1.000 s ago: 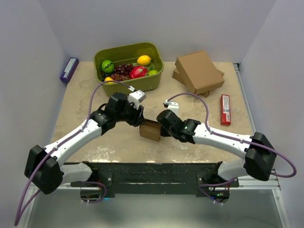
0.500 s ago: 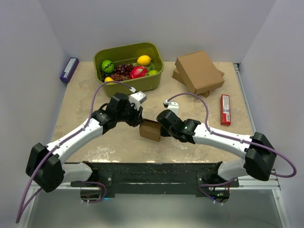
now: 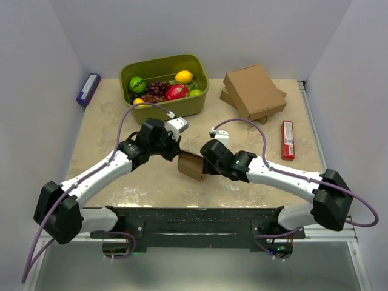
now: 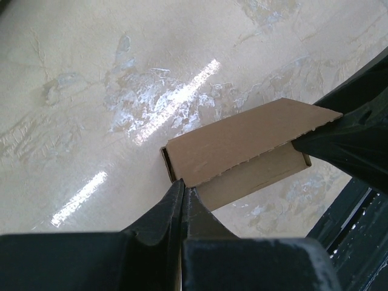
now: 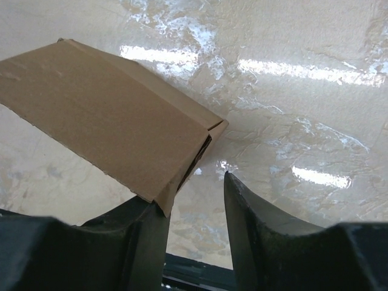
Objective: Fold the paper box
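Observation:
A small brown paper box point(image 3: 191, 167) sits at the table's middle between both grippers. In the left wrist view the box point(image 4: 242, 142) shows its top flap over the body. My left gripper point(image 4: 183, 185) is shut, and its tips pinch the flap's near corner. It is at the box's upper left in the top view point(image 3: 177, 155). My right gripper point(image 5: 195, 191) is open at the box's right end point(image 3: 207, 165). Its left finger point(image 5: 145, 224) lies under the box's point(image 5: 103, 115) lower corner, and its right finger point(image 5: 242, 212) stands free over bare table.
A green bin point(image 3: 198, 100) with fruit stands at the back. Stacked brown cardboard boxes point(image 3: 254, 91) lie at the back right, with a red pack point(image 3: 287, 139) beside them. A purple-blue box point(image 3: 88, 88) lies at the far left edge.
My left gripper has crept slightly right toward the box. The box's left end has shifted and tilted a little. The right arm has barely moved.

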`<control>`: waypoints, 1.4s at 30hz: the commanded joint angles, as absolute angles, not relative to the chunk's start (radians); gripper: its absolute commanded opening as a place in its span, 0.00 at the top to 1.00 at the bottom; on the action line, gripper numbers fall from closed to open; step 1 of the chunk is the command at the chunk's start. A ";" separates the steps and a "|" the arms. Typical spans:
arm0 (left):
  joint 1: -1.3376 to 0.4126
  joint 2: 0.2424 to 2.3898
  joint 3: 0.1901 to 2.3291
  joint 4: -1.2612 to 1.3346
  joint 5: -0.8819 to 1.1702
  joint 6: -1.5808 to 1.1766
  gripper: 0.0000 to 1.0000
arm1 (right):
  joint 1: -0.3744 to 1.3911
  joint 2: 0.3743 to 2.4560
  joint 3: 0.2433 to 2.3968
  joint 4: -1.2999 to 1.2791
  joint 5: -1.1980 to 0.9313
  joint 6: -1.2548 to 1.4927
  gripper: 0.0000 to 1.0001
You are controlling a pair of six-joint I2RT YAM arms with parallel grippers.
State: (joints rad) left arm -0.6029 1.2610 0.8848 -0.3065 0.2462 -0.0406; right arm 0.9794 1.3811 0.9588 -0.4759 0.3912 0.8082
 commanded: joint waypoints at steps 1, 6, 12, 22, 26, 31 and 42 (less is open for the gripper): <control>-0.611 1.270 0.870 -0.290 0.279 -0.028 1.00 | 0.980 1.361 0.988 -0.557 0.370 0.813 0.54; -0.614 1.270 0.867 -0.290 0.276 -0.028 1.00 | 0.982 1.296 0.997 -0.551 0.379 0.825 0.53; -0.617 1.270 0.873 -0.287 0.276 -0.037 1.00 | 0.982 1.255 0.994 -0.522 0.371 0.827 0.54; -0.626 1.264 0.876 -0.293 0.265 -0.049 1.00 | 0.982 1.266 1.003 -0.523 0.388 0.821 0.68; -0.630 1.264 0.873 -0.293 0.268 -0.058 1.00 | 0.983 1.266 1.000 -0.514 0.391 0.815 0.76; -0.643 1.259 0.856 -0.276 0.276 -0.089 1.00 | 0.983 1.276 0.994 -0.511 0.405 0.802 0.90; -0.670 1.253 0.825 -0.268 0.256 -0.129 1.00 | 0.988 1.310 0.979 -0.514 0.411 0.793 1.00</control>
